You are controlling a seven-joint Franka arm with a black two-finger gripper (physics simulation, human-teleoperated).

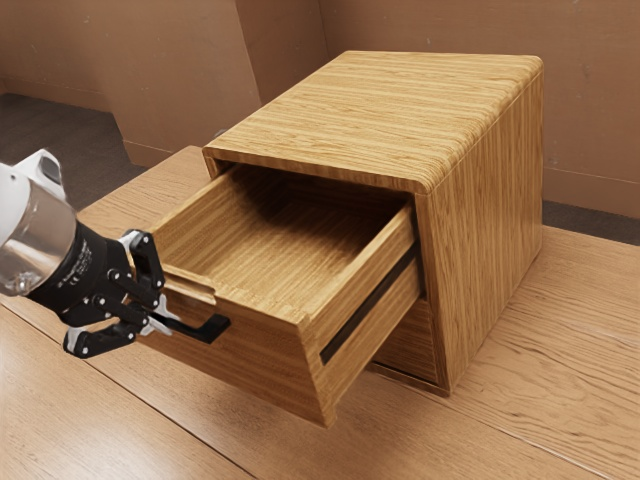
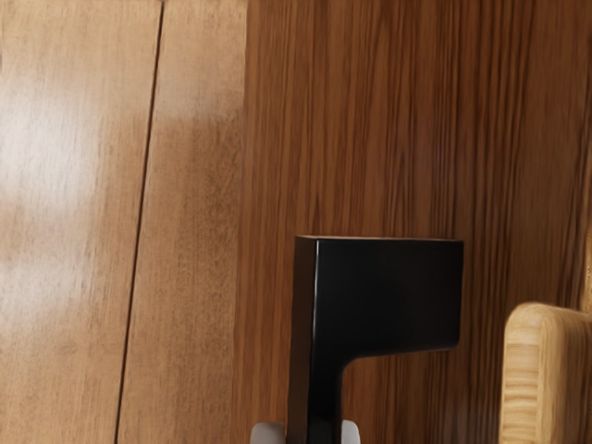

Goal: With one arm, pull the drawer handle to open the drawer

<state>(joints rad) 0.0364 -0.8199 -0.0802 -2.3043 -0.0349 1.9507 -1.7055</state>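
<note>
The wooden cabinet (image 1: pixel 470 150) stands on the table, and its drawer (image 1: pixel 255 355) is pulled well out toward the exterior view's left, with its inside bare. A black bar handle (image 1: pixel 200 326) sticks out from the drawer front. My gripper (image 1: pixel 158 315) comes in from the exterior view's left and is shut on the near end of that handle. In the wrist view the handle (image 2: pixel 370 296) runs between my two pale pads (image 2: pixel 266 433), and the drawer's light top edge (image 2: pixel 546 379) lies just beside it.
The cabinet rests on a wooden plank table (image 1: pixel 100 430) with open surface in front of the drawer and to the exterior view's right. Brown walls (image 1: pixel 170 70) stand behind the table. A dark rail (image 1: pixel 365 305) shows along the drawer's side.
</note>
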